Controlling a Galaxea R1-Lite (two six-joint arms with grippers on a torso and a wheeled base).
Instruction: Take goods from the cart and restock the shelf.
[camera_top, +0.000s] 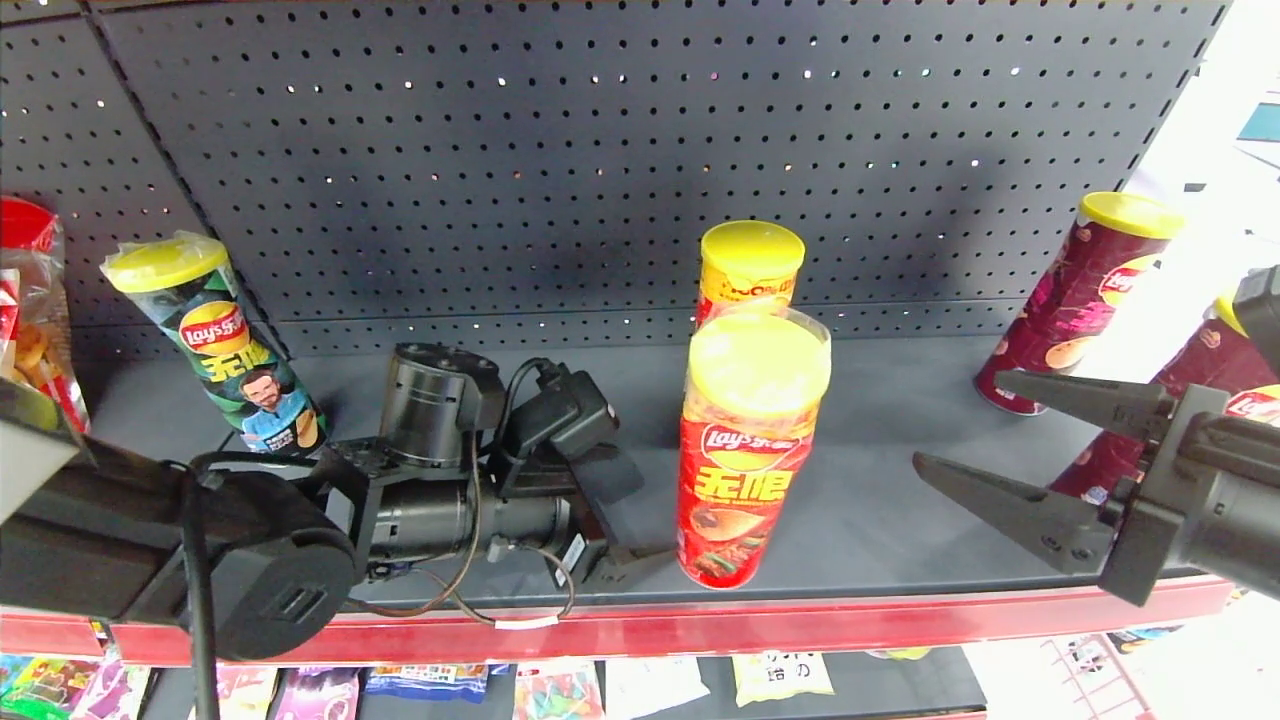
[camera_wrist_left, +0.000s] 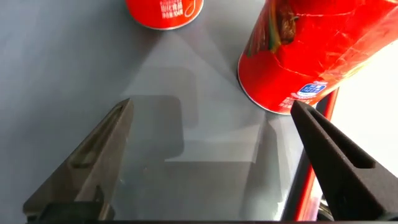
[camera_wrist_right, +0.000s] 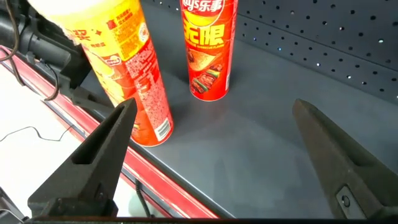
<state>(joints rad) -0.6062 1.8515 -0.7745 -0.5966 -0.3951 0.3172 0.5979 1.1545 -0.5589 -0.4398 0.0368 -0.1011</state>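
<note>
A red chip can with a yellow lid (camera_top: 750, 450) stands upright near the shelf's red front edge (camera_top: 800, 620). A second red can (camera_top: 750, 265) stands right behind it. My left gripper (camera_top: 640, 520) lies low on the shelf just left of the front can. In the left wrist view that gripper (camera_wrist_left: 212, 106) is open and holds nothing. The front can (camera_wrist_left: 311, 56) stands just past one fingertip, and the rear can (camera_wrist_left: 165, 12) is farther off. My right gripper (camera_top: 958, 420) hovers open to the right of both cans, also empty (camera_wrist_right: 214, 109). Both cans (camera_wrist_right: 127, 68) (camera_wrist_right: 208, 50) lie ahead of it.
A green can (camera_top: 225, 345) stands at the back left beside a snack bag (camera_top: 25, 310). Maroon cans (camera_top: 1080, 290) stand at the right end. A pegboard wall (camera_top: 640, 150) closes the back. Bare shelf lies between the red cans and the maroon ones.
</note>
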